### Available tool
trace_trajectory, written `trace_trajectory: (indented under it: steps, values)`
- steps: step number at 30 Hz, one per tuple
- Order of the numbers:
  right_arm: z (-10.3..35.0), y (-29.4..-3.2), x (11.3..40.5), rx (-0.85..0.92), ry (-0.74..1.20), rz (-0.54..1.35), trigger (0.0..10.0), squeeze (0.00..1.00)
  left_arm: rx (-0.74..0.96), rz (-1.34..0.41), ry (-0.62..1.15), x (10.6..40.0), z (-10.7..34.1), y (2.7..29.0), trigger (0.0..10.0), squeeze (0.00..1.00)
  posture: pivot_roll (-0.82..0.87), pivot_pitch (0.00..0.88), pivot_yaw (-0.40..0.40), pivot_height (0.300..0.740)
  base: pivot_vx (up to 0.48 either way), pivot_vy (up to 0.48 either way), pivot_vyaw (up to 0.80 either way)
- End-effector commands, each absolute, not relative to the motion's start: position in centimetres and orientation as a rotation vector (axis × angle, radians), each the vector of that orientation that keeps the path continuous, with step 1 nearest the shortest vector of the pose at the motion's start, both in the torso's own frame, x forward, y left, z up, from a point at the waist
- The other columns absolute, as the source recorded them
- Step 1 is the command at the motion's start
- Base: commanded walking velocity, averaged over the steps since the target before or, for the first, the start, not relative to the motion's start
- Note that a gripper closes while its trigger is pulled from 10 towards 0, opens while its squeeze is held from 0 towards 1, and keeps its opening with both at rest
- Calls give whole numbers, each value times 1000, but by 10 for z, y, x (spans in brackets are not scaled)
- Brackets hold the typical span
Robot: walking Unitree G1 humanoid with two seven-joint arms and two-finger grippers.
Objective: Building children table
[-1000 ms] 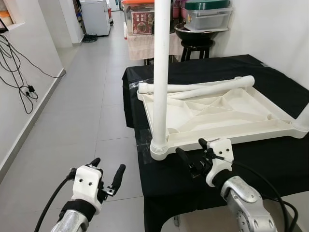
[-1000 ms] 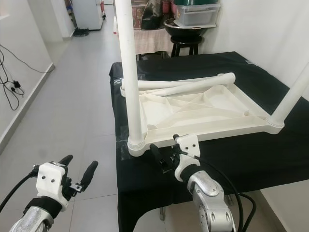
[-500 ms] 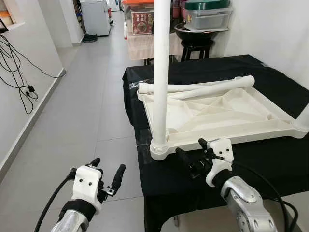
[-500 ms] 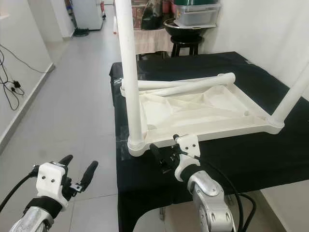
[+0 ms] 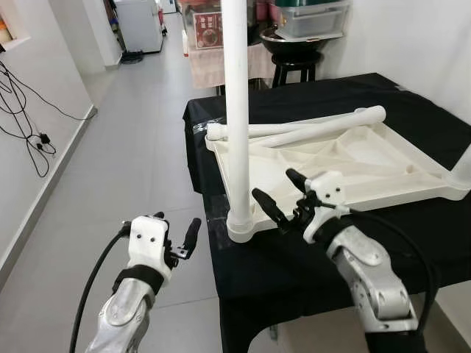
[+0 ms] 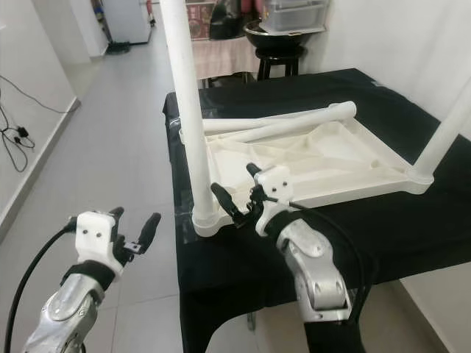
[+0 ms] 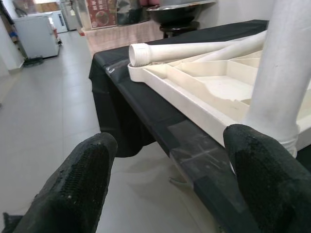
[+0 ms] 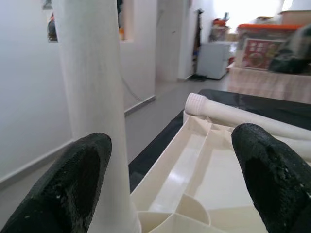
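Lying upside down on a black-draped table (image 5: 383, 243), the white children's tabletop (image 5: 346, 165) has one leg (image 5: 235, 110) standing upright at its near left corner and two loose legs (image 5: 302, 131) across its far edge. The right gripper (image 5: 283, 200) hovers just right of the upright leg's base, fingers spread. The left gripper (image 5: 175, 234) hangs over the floor (image 5: 125, 169), left of the table, fingers apart too.
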State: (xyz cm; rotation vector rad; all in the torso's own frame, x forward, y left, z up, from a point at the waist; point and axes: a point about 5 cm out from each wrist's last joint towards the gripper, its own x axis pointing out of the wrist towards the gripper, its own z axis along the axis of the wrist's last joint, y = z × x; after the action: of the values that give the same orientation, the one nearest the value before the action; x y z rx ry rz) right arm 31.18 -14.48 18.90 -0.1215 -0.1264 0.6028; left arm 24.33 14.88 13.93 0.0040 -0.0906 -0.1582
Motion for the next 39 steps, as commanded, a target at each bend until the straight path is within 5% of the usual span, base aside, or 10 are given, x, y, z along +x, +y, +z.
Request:
trace_trajectory:
  steps: [1, 2, 6, 9, 11, 21, 23, 25, 26, 39]
  values:
    - [186, -141, 316, -125, -80, 665, 10000, 0, -18, -156, -79, 242, 138, 151, 10000, 0, -56, 0, 38, 740, 0, 0, 0]
    - [185, -135, 319, -167, -57, 748, 10000, 651, -25, -164, -79, 241, 139, 150, 10000, 0, -42, 0, 31, 740, 0, 0, 0]
    - [180, -127, 329, -203, -23, 840, 10000, 925, -41, -178, -74, 240, 140, 147, 10000, 0, -33, 0, 25, 740, 0, 0, 0]
    - [179, -125, 334, -215, -6, 870, 10000, 890, -49, -204, -70, 238, 140, 144, 10000, 0, -20, 0, 16, 740, 0, 0, 0]
    - [182, -119, 343, -165, 12, 947, 10000, 0, -60, -317, -54, 228, 140, 135, 10000, 0, -9, 0, 15, 740, 0, 0, 0]
    - [192, -91, 358, -46, 3, 1138, 10000, 0, -35, -340, 0, 212, 132, 136, 10000, 0, 24, 0, 16, 740, 0, 0, 0]
    - [190, -88, 357, -50, 25, 1209, 10000, 0, -23, -334, -2, 208, 131, 138, 0, 0, 40, 0, 14, 740, 0, 0, 0]
    - [189, -87, 356, -52, 33, 1234, 10000, 0, -20, -334, -2, 207, 130, 138, 0, 0, 40, 0, 14, 740, 0, 0, 0]
    - [187, -87, 357, -44, 47, 1256, 0, 0, -12, -327, 1, 205, 129, 140, 0, 0, 48, 0, 14, 740, 0, 0, 0]
    - [172, -136, 368, -123, 117, 1005, 0, 0, 14, -308, 8, 197, 128, 146, 0, 0, 35, 1, 14, 740, 0, 0, 0]
